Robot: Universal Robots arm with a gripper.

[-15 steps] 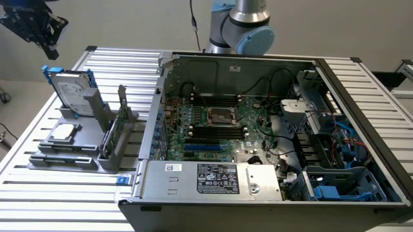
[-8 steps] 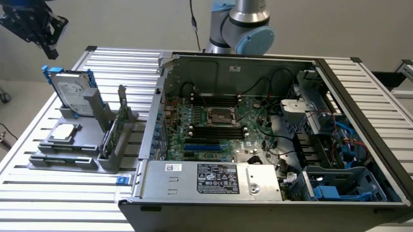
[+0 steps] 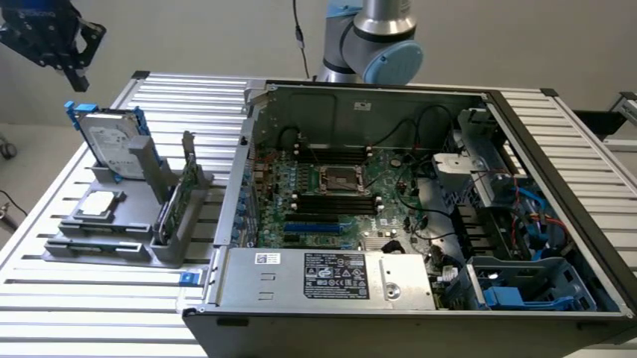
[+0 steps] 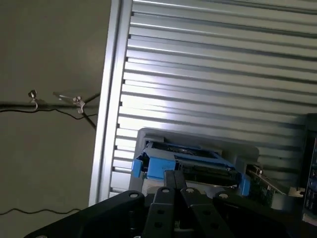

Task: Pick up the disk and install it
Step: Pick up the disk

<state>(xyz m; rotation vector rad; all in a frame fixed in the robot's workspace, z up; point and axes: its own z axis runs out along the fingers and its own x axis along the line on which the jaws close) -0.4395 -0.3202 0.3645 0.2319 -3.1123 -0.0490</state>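
Closest to the camera in the exterior view is the open PC case [image 3: 597, 246], lying on its side on the slatted aluminium surface [image 3: 60, 298]. Its silver power supply [image 3: 329, 276] runs along the front edge, and there's a blue drive cage [image 3: 527, 287] in the near corner on the exterior view's right. A bit further in you can see the motherboard [image 3: 329, 216] with the CPU socket [image 3: 344, 180] in the middle.

On the exterior view's left of the case there's a grey rack [image 3: 110, 242]. A small square chip [image 3: 97, 203] lies flat on it and a green circuit card [image 3: 174, 198] stands on edge beside that. The disk [image 3: 110, 142] is at the far end of the rack, standing upright in its slot, blue carrier around it, white label facing out.

The claw [image 3: 77, 80] hangs above the disk, well apart from it and a little toward the exterior view's left. It's pinched all the way closed with nothing in it. The wrist view looks down past the closed fingers [image 4: 168, 191] at the top edge of the disk [image 4: 161, 167].

Way at the back, the arm [image 3: 374, 37] rises behind the case.
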